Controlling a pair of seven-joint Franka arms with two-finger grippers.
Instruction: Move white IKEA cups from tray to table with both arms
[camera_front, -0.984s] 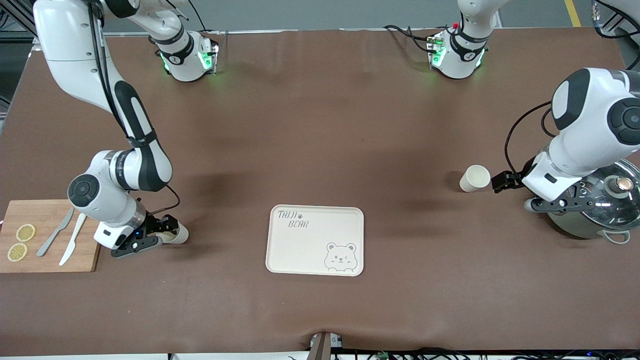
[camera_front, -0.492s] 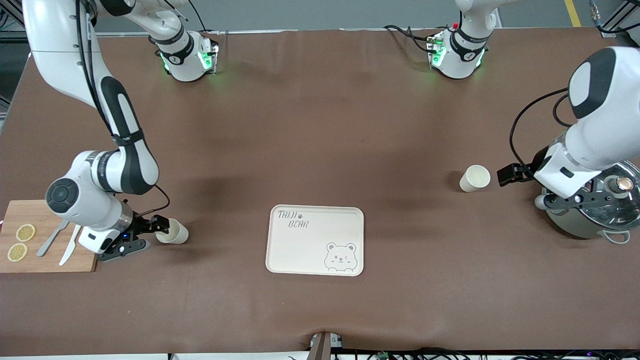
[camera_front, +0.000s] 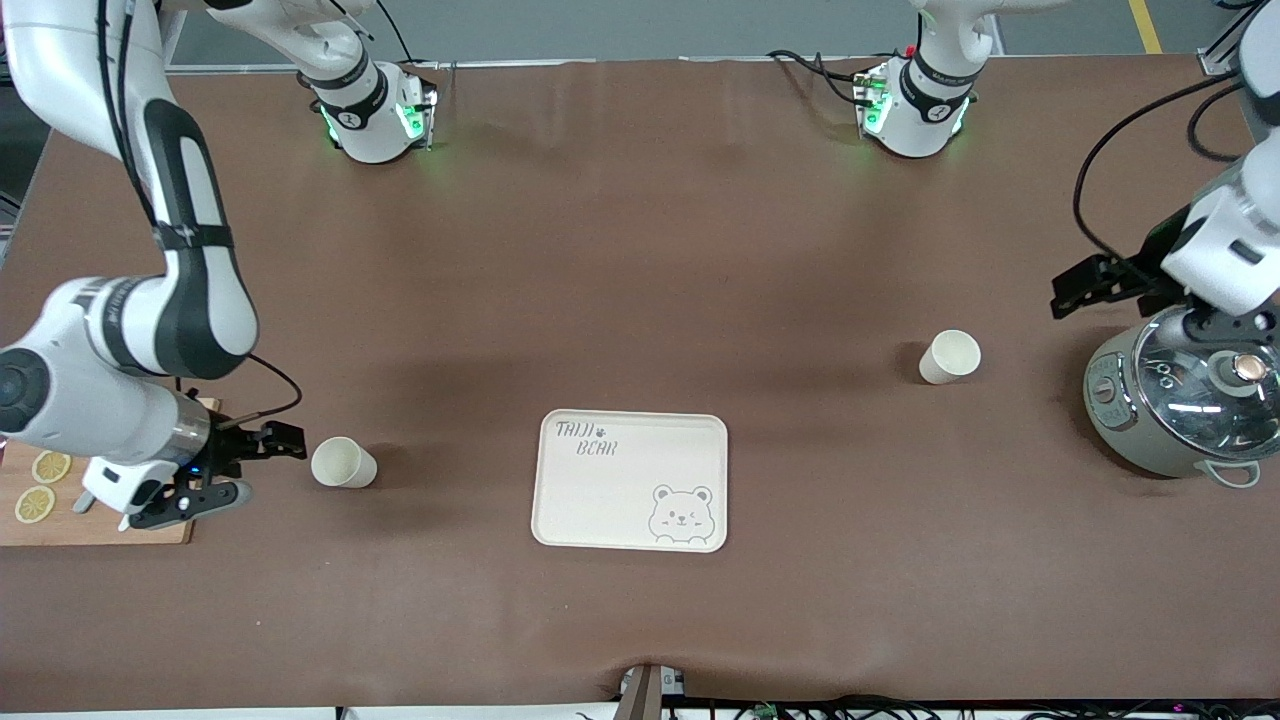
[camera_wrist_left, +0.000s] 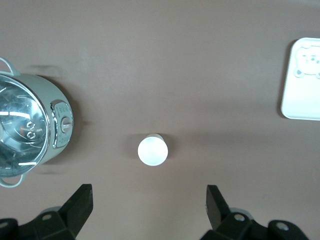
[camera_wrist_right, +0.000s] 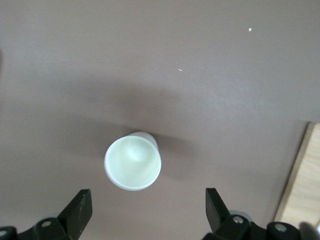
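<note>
One white cup (camera_front: 343, 463) stands lower left of frame, other cup (camera_front: 949, 356) right of centre, both upright on table (camera_front: 640, 250), off the bear tray (camera_front: 631, 480). Right gripper (camera_front: 268, 442) beside first cup, fingers spread, empty. Left gripper (camera_front: 1090, 285) near pot (camera_front: 1180, 400), fingers spread, empty.

Right tool (camera_front: 268, 441) raised over the table at the right arm's end, fingers (camera_wrist_right: 80, 210) spread wide, empty. Left tool (camera_front: 1085, 285) raised at the left arm's end, fingers (camera_wrist_left: 82, 202) likewise wide apart, gripping nothing.
</note>
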